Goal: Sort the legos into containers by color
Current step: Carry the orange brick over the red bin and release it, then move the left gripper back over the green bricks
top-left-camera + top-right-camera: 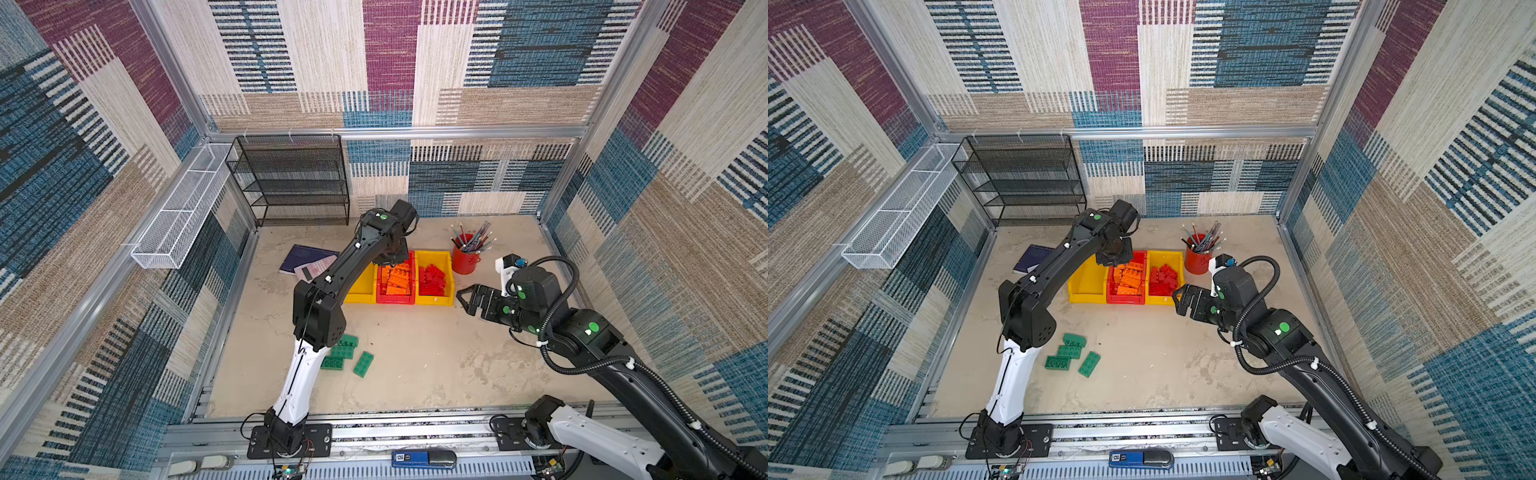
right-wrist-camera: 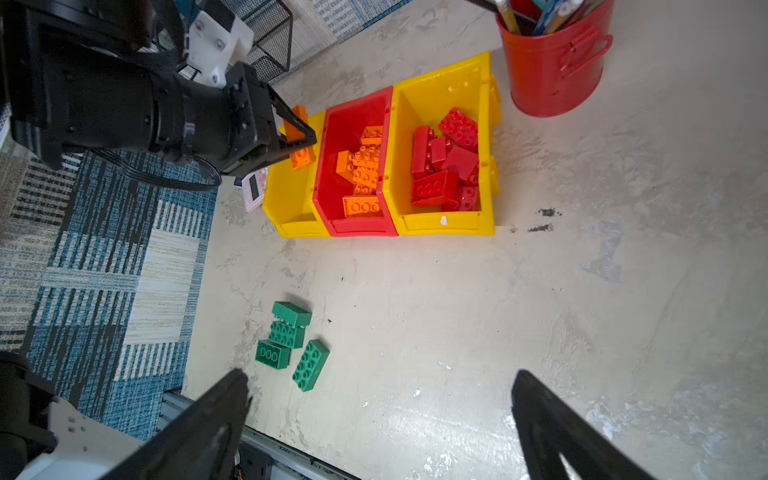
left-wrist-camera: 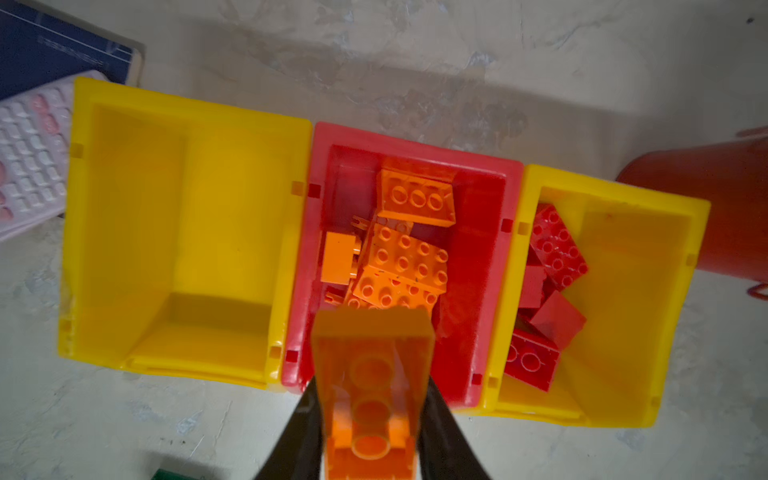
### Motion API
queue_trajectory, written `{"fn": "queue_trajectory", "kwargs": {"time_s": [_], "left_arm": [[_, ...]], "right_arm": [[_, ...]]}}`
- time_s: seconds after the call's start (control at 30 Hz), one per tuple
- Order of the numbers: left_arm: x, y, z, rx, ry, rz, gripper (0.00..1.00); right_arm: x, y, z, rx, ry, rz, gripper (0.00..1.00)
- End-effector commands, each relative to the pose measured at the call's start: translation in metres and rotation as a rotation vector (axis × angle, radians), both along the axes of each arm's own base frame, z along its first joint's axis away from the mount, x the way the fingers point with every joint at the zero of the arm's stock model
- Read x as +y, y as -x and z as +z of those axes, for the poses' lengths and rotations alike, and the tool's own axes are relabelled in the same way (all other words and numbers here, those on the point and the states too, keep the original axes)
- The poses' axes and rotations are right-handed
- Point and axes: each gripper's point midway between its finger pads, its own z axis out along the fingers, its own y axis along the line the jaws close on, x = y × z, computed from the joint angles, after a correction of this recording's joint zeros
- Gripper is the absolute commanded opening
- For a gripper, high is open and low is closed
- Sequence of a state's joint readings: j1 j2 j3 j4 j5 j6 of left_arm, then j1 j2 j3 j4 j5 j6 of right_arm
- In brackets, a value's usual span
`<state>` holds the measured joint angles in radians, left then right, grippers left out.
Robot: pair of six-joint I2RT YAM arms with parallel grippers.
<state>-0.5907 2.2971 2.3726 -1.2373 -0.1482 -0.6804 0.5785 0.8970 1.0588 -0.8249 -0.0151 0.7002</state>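
Observation:
My left gripper [image 3: 372,386] is shut on an orange lego [image 3: 372,374] and holds it in the air over the near end of the red container [image 3: 478,249], which has several orange legos [image 3: 403,257] in it. The yellow container [image 3: 124,208] beside it is empty. The other yellow container [image 3: 644,291] holds several red legos [image 3: 557,253]. In both top views the left gripper [image 1: 388,259] hangs above the containers' far end. Several green legos [image 1: 345,353] lie on the table beside the left arm. My right gripper [image 1: 467,299] is open and empty, just right of the containers.
A red pencil cup [image 1: 465,259] stands behind the right yellow container. A dark notebook with a pink calculator [image 1: 307,259] lies left of the containers. A black mesh shelf [image 1: 291,183] stands at the back left, with a white wire basket [image 1: 183,208] on the left wall.

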Motion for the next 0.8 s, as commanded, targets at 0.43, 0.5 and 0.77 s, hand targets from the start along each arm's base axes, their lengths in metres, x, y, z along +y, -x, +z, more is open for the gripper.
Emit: {"fn": "queue_trajectory", "kwargs": {"time_s": [0.43,0.5,0.77], "left_arm": [[-0.023,-0.01,-0.012,0.017,0.089,-0.052,0.76],[-0.017,-0.005,-0.005,0.014,0.077,-0.045,0.76],[0.052,0.051,0.014,-0.011,0.003,0.054,0.75]], "right_arm": [[-0.005,-0.006,0.014,-0.014,0.04,-0.025,1.0],[-0.003,-0.009,0.014,-0.016,0.044,-0.015,1.0],[0.018,-0.019,0.008,-0.013,0.044,0.07,1.0]]}}
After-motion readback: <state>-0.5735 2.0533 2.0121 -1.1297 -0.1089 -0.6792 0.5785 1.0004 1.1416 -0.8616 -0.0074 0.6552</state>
